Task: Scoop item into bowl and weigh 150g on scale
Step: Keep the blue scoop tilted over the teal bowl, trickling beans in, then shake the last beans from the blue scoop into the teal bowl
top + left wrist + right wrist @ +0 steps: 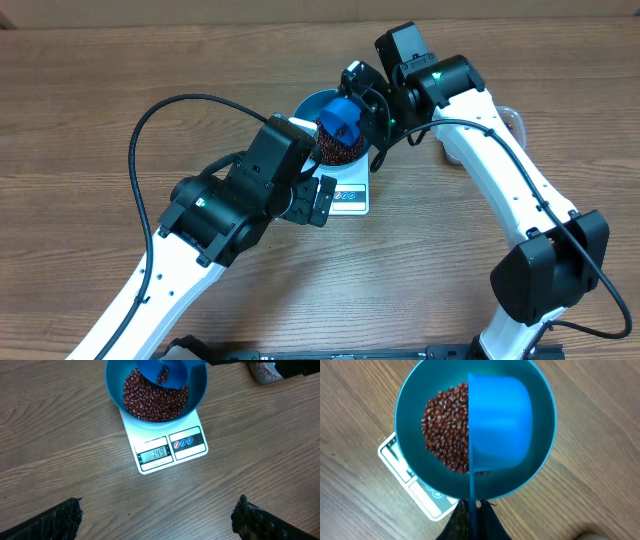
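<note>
The blue bowl [112, 390] stands on the white scale [170, 447], whose display reads 149. A heap of red-brown beans [155, 402] fills the bowl's bottom. My right gripper [474, 510] is shut on the thin handle of a small blue scoop [500, 420], which hangs tipped on its side over the bowl [410, 410] and the beans [445, 425]. A few beans cling inside the scoop [165, 372]. My left gripper [157, 520] is open and holds nothing, hovering over bare table in front of the scale. From overhead, it [318, 200] sits at the scale's [350, 198] left edge.
A clear tub [265, 371] with more beans sits beyond the bowl to the right, mostly hidden under the right arm [500, 170]. The left arm [220, 210] reaches in from the lower left. Wooden tabletop [100, 120] surrounds the scale.
</note>
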{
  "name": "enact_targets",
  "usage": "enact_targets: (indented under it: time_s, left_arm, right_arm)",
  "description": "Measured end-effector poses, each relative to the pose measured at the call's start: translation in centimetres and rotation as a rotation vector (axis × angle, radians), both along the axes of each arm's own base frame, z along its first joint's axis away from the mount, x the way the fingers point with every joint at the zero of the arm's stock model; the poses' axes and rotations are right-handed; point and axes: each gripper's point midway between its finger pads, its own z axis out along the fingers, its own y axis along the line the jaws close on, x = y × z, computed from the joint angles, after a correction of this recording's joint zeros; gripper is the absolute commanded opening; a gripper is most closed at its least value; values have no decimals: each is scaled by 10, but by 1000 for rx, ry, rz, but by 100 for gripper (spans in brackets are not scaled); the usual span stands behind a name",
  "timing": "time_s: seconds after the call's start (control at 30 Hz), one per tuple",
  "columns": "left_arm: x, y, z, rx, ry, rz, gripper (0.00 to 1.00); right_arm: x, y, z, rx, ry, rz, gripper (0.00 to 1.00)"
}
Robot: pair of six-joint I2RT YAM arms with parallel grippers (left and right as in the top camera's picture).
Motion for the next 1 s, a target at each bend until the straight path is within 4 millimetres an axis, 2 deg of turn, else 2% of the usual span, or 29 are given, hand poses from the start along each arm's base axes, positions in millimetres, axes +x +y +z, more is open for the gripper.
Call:
enact_targets:
  time_s: [1.0]
  left_arm:
    - [0, 0, 0, 0, 0, 0, 100]
  right_arm:
    - [-1, 1, 0, -5, -4, 12, 4]
